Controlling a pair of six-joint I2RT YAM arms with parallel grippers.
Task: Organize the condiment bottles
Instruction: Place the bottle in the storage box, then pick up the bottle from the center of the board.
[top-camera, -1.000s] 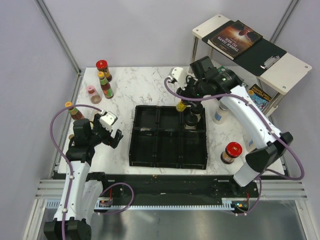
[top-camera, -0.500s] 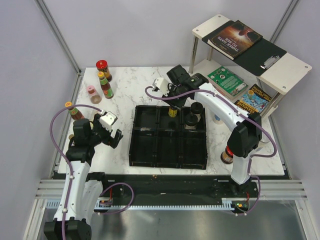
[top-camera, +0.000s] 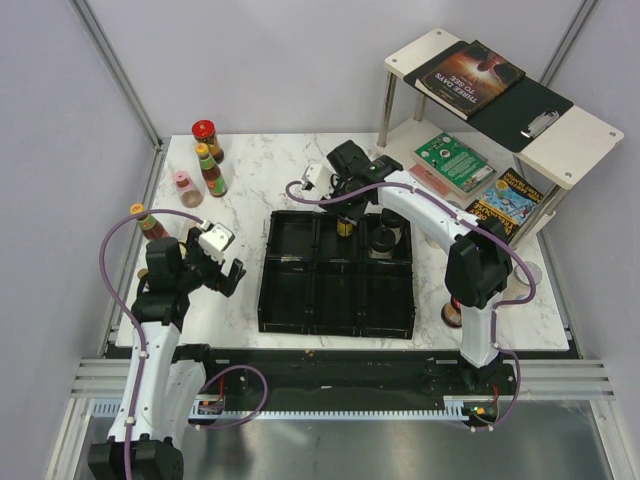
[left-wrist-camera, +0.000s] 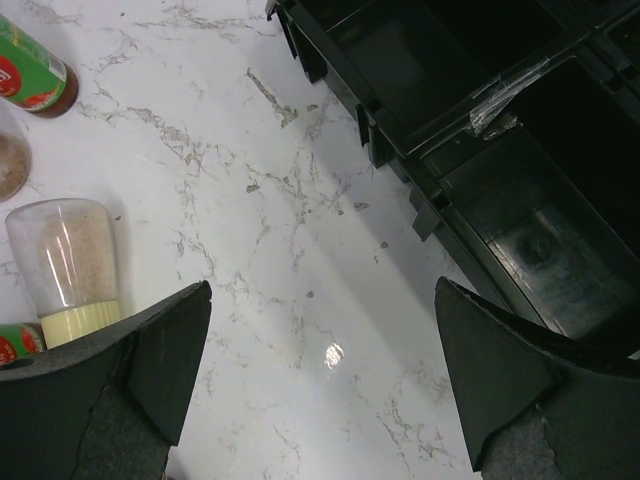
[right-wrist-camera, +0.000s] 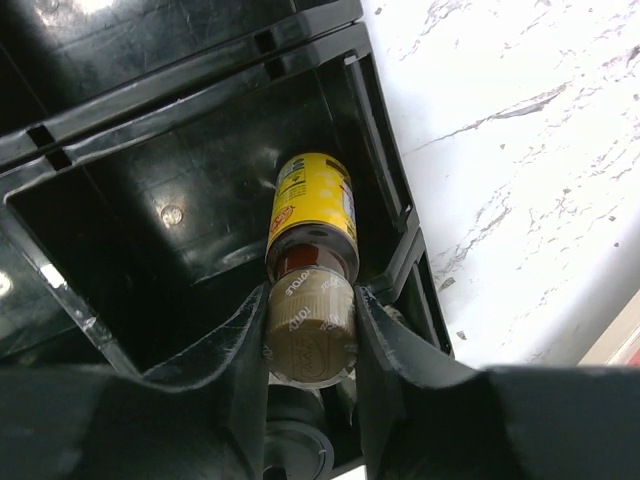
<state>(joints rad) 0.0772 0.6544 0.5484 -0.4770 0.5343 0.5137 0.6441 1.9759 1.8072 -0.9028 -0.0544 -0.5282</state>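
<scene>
- The right gripper (top-camera: 345, 216) pinches the tan cap of a yellow-labelled bottle (right-wrist-camera: 311, 205), one finger pressed on each side.
- That bottle hangs inside the black tray (top-camera: 300, 300), in the middle compartment of the far row. The compartment floor is too dark to show whether the base touches it.
- From above, the gripper covers nearly all of the bottle, and only a sliver of yellow shows.
- A black-lidded jar (top-camera: 384, 240) stands in the next compartment, at 3 o'clock of the bottle, with the arm's cable running just past it.
- The left gripper (top-camera: 225, 265) hovers at 9 o'clock of the tray over the marble table (top-camera: 260, 170), fingers spread wide and gripping nothing.
- Its wrist camera catches a clear shaker (left-wrist-camera: 62, 268) with a cream lid beside one finger. A green-labelled bottle (left-wrist-camera: 30, 65) is cut off at the frame's corner.
- At 10 to 11 o'clock of the tray stand a far red-capped jar (top-camera: 205, 137), a sauce bottle (top-camera: 211, 172) and a pink shaker (top-camera: 185, 188).
- A yellow-capped bottle (top-camera: 148, 222) stands close to the left arm.
- At 4 o'clock, a near red-capped jar (top-camera: 455, 312) is mostly hidden behind the right arm.
</scene>
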